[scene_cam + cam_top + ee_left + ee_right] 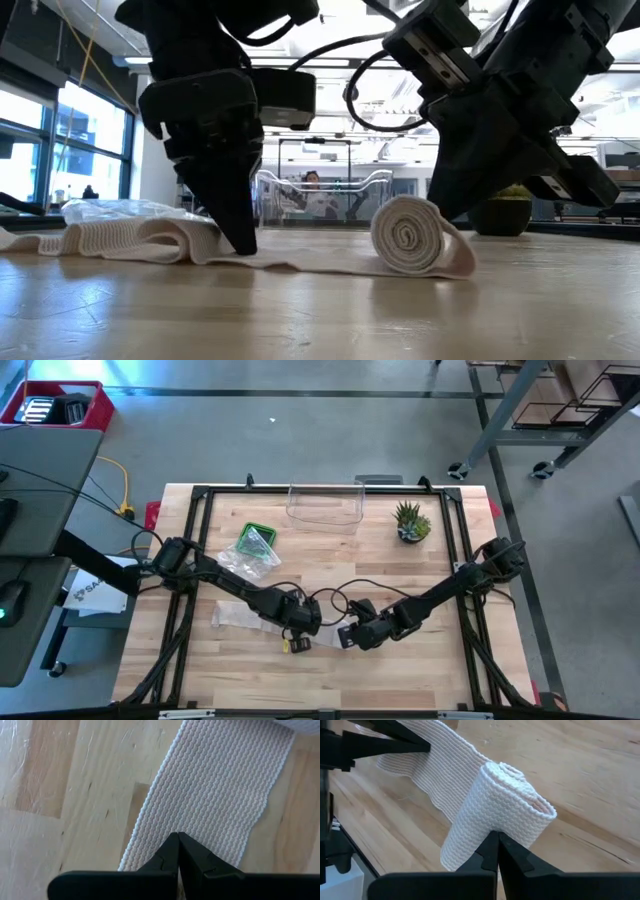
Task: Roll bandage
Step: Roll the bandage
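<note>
A white woven bandage lies on the wooden table (400, 670). Its rolled end (408, 235) stands on edge as a spiral, also seen in the right wrist view (505, 805). From it a flat strip (215, 790) runs toward the table's left, ending in a loose, wavy tail (232, 617). My left gripper (243, 245) is shut, its tips down on the strip a little left of the roll. My right gripper (498, 836) is shut and stands against the roll from its right side (445, 205). My left gripper presses its shut fingertips (178, 840) down on the flat strip's middle (200, 815), coming from above. The strip lies flat on the table under them, one layer. My right gripper has its shut fingertips (498, 840) against the roll's outer wrap (485, 827), slanting down from the table's right. The roll rests on the table.
A crumpled clear plastic bag with a green item (255, 550) lies at the far left. A clear plastic container (325, 505) and a small potted plant (410, 522) stand along the far edge. A black frame (190, 560) rims the table. A person (315, 185) sits far behind.
</note>
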Motion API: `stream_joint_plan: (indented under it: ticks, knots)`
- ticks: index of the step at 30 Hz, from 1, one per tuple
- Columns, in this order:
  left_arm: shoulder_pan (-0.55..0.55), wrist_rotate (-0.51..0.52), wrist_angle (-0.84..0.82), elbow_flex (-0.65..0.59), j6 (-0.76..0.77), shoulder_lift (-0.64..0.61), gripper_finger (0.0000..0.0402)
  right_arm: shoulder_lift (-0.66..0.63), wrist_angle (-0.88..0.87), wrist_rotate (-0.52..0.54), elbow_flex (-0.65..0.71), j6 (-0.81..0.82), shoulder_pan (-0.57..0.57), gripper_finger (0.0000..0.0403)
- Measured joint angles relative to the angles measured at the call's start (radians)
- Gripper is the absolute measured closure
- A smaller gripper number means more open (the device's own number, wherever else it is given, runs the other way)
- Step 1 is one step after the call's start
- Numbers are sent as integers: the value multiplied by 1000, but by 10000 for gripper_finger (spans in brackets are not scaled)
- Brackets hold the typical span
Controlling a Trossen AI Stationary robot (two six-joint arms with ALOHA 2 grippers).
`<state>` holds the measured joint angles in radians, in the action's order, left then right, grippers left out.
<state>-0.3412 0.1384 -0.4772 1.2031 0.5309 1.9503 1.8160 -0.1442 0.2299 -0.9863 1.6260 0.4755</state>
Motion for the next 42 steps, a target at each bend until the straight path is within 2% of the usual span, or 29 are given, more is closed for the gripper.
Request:
stream_joint_plan:
  ticks: [6,15,19,22,24,28,32,34,42]
  knots:
    - [0,13,53,-1,25,1,402,0,77,14,0,-24,-2,403]
    - [0,5,12,-1,15,-13,402,-30,67,21,0,-49,0,403]
    - [0,11,28,-1,15,-50,402,-80,-19,26,0,-61,17,403]
    - [0,22,51,-1,15,-69,402,-121,-147,32,0,-45,47,403]
    - [0,-10,139,-1,12,-62,402,-141,-199,21,15,-18,69,403]
    - [0,-65,306,1,-8,9,402,-154,-96,-2,107,87,111,403]
    - [16,-50,229,12,77,29,402,-153,111,38,190,181,142,403]
    - [18,-28,218,14,85,27,402,-154,128,62,197,184,148,403]
    - [11,-67,313,13,61,27,401,-153,112,63,200,173,124,403]
